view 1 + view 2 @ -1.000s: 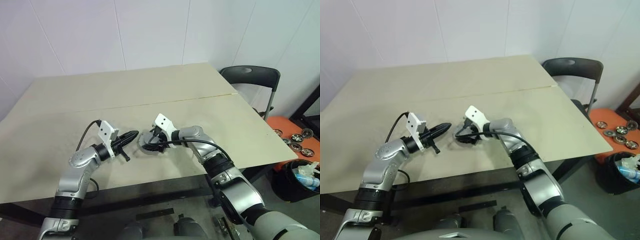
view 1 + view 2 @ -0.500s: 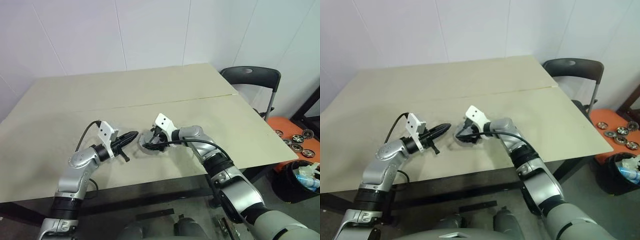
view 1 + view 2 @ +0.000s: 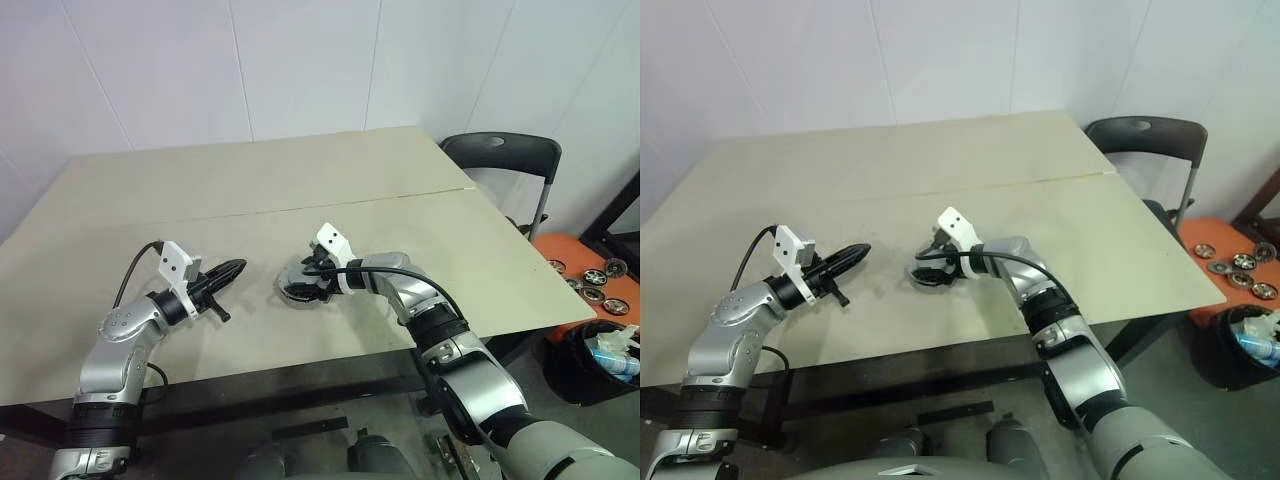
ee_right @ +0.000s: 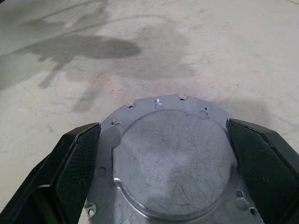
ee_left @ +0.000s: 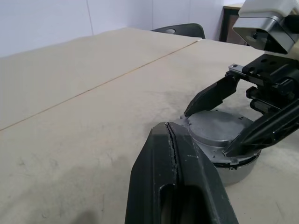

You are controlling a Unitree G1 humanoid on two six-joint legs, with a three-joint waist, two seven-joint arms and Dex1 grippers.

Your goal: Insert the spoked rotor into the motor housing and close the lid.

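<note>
Spanning most of both eye views, a beige tabletop (image 3: 300, 190) w/ a thin seam line running across it sits against white wall panels. Off the tabletop at approx 3 o'clock stands a dark folding chair (image 3: 497, 152); further down at 4 o'clock an orange tray (image 3: 590, 275) carries several small wheel-like parts, too small to tell apart, and beside it a black bin (image 3: 600, 365) holds a spray bottle.

Near the tabletop's middle rests the motor housing (image 3: 297, 291), a short round unit w/ the lid (image 4: 173, 161) already seated flat on top; rotor not visible, can't tell if inside. Right gripper (image 3: 305, 280) straddles it from the 3 o'clock side, fingers spread wide on either flank. Whether the pads touch the rim: can't tell.

Left gripper (image 3: 232, 268) is at 9 o'clock of the housing, apart from it, clenched w/ nothing between its fingers, pointing roughly level toward the housing.

Right wrist view adds what the eye views lack: lid's scratched grey face, small holes round the flange, both black fingers (image 4: 70, 163) just outside its edge. Left wrist view gives a low side look, w/ the closed left fingers (image 5: 173, 182) in front and the housing wall beneath the lid.
</note>
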